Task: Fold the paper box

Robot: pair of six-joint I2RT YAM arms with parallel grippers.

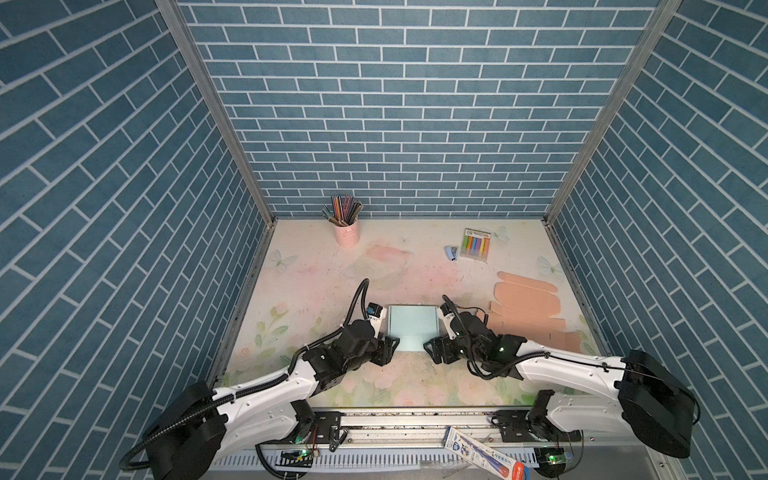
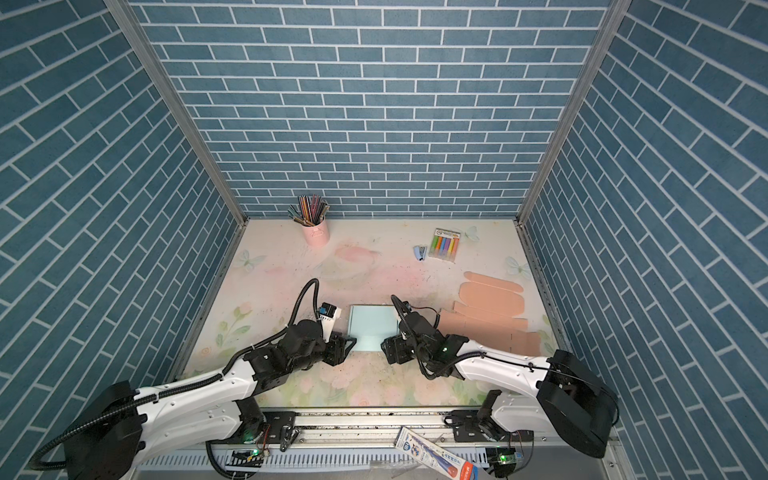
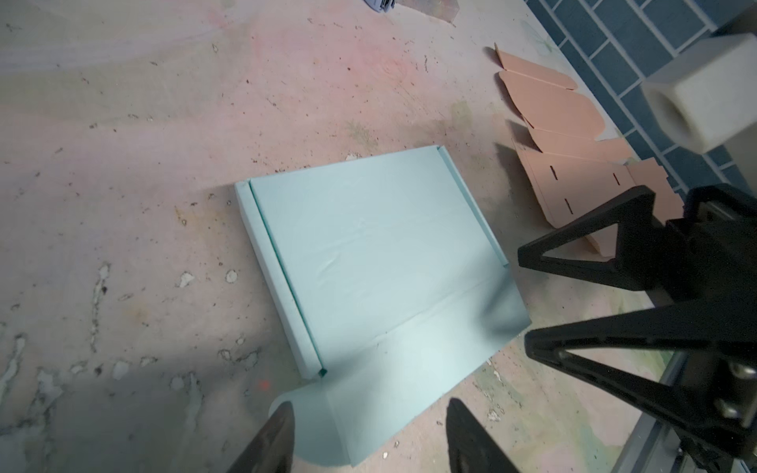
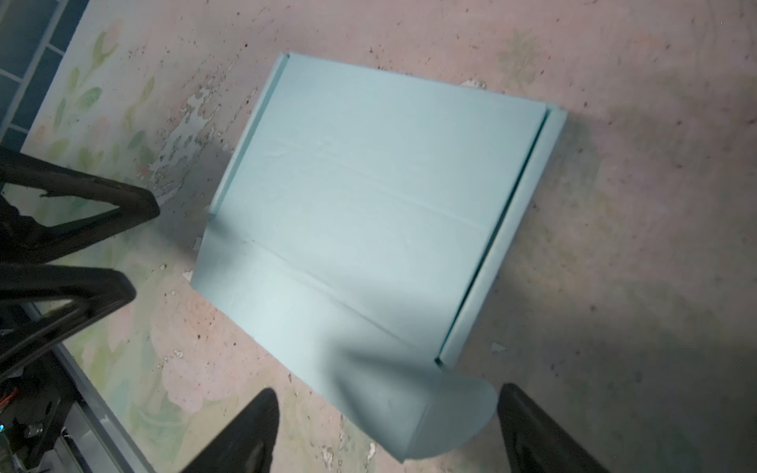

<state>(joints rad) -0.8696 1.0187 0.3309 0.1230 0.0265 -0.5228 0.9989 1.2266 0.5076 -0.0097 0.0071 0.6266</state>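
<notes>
Pale-blue paper box (image 1: 411,326): lies flat on the floral mat (image 1: 316,282), front-middle, right between the two grippers in both top views. Narrow strips are folded up along both side edges. The front flap with its rounded ears lies flat, pointing toward the robot. No print on it anywhere.
Left gripper (image 1: 392,348): jaws spread, nothing pinched. In its own wrist view the fingers (image 3: 278,434) sit either side of one rounded end of the flap.
Right gripper (image 1: 430,348): spread wide too, empty, straddling the flap's other rounded end.
Peach cardboard blank (image 1: 528,307): unfolded and flat on the mat, near the box on its right but apart from it, partly under the right arm. Plain, with just small slots cut in.
Marker pack (image 1: 477,245): back right, bright colours. There's printing on the header, too small to read.
Small blue thing (image 1: 452,252): just beside the pack, maybe a stapler, hard to tell.
Pink cup (image 1: 347,235): back left, stuffed with pencils.
Carton (image 1: 484,455): on the front rail, white and blue with a red end. It has lettering, but I can't make it out.
</notes>
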